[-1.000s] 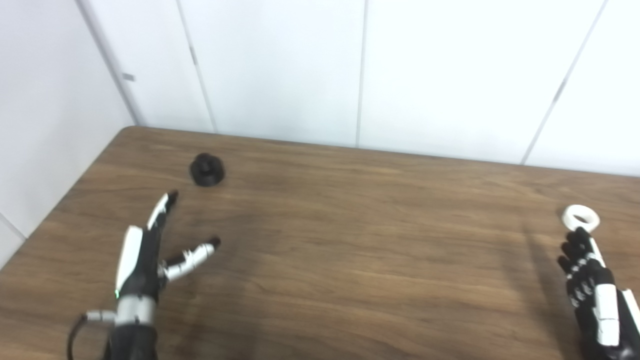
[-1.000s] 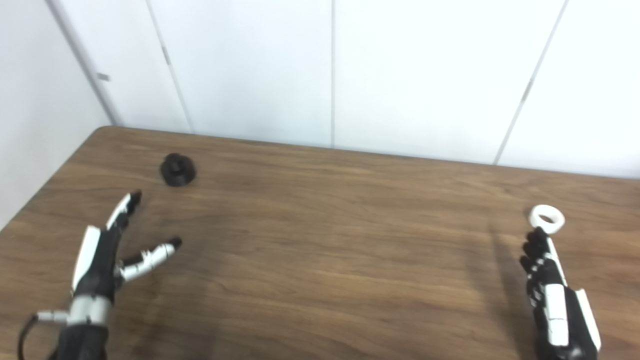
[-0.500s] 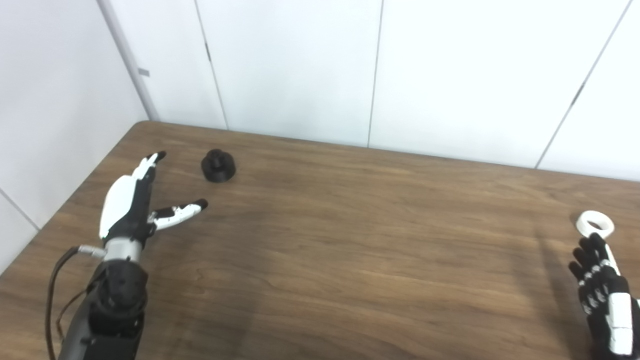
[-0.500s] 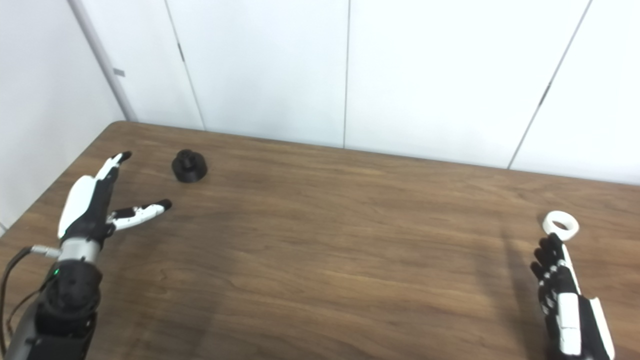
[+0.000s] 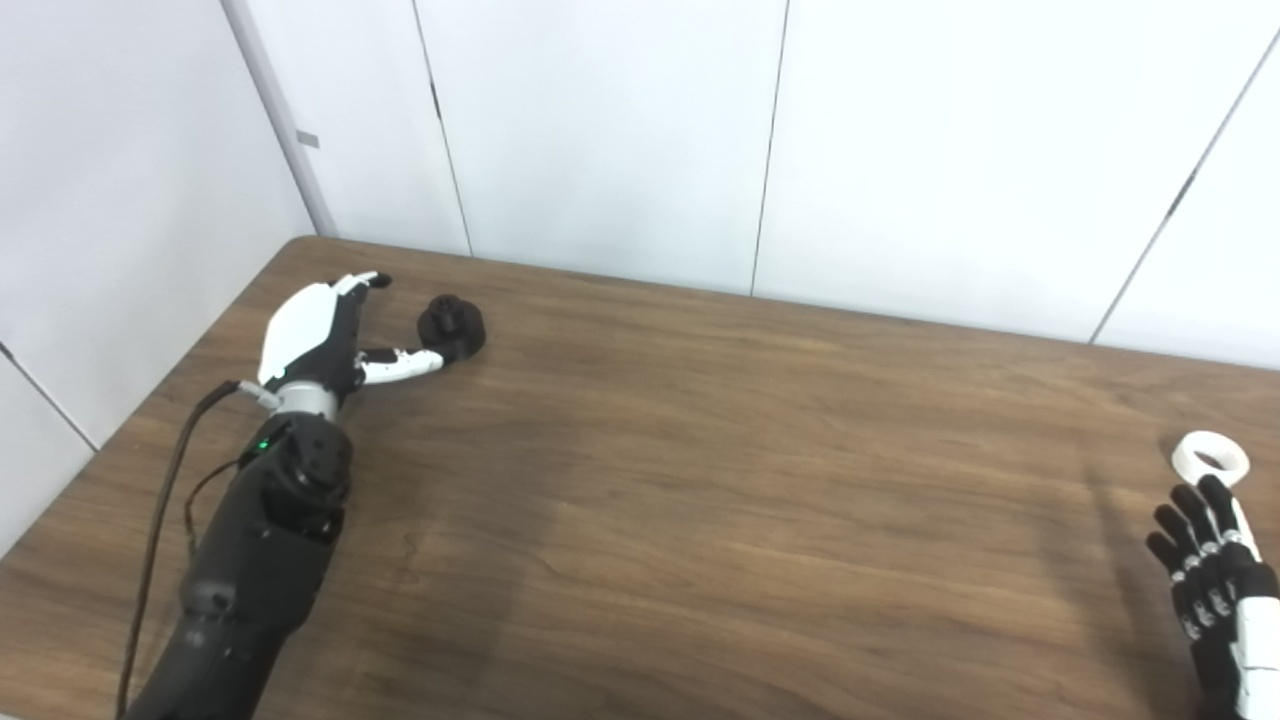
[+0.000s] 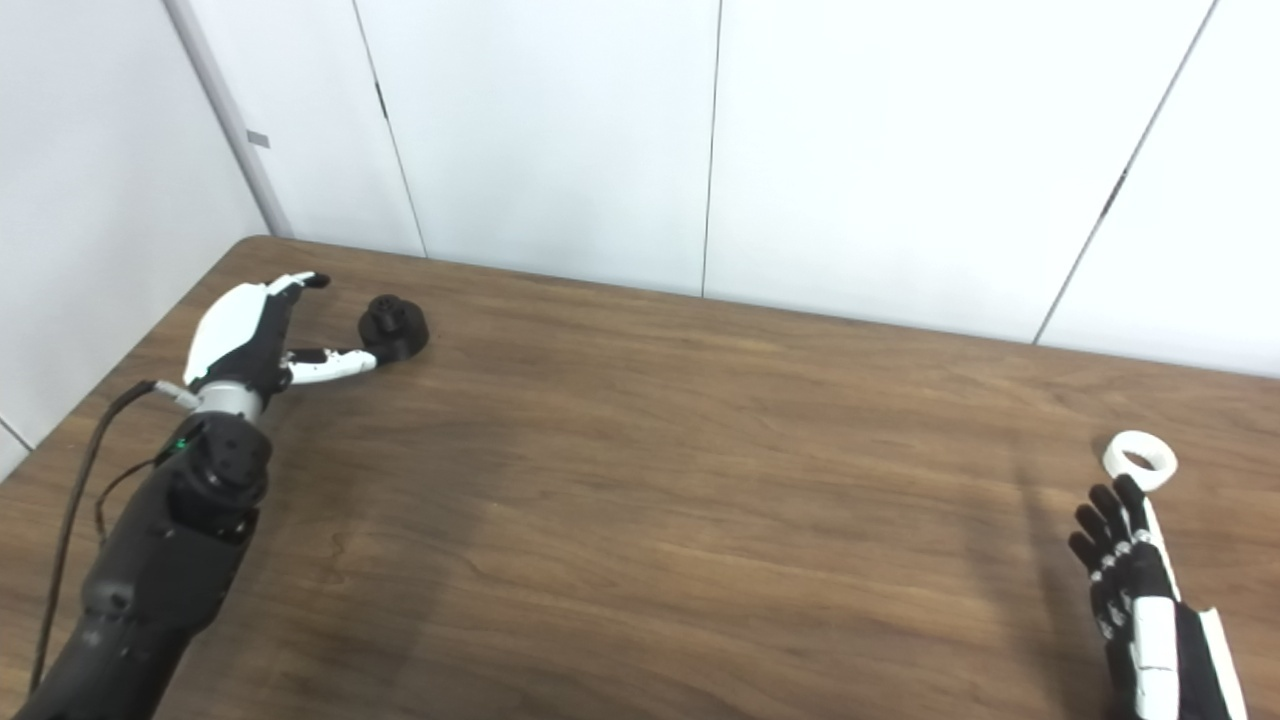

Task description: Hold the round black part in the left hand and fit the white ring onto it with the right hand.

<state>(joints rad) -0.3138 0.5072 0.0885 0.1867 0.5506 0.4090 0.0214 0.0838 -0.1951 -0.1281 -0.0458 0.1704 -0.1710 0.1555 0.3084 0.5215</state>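
Upper left of frame: left hand [image 5: 322,338] open over the wooden table [image 5: 700,480], thumb tip at the round black part [image 5: 452,328]; lower right: right hand [image 5: 1215,580] open just below the white ring [image 5: 1211,458].

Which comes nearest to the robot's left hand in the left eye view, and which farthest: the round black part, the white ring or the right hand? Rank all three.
1. The round black part, at the table's far left, right by the left hand, whose fingers are apart.
2. The white plastic ring, far across at the right edge.
3. The right hand, just in front of the ring; these two are nearly level.
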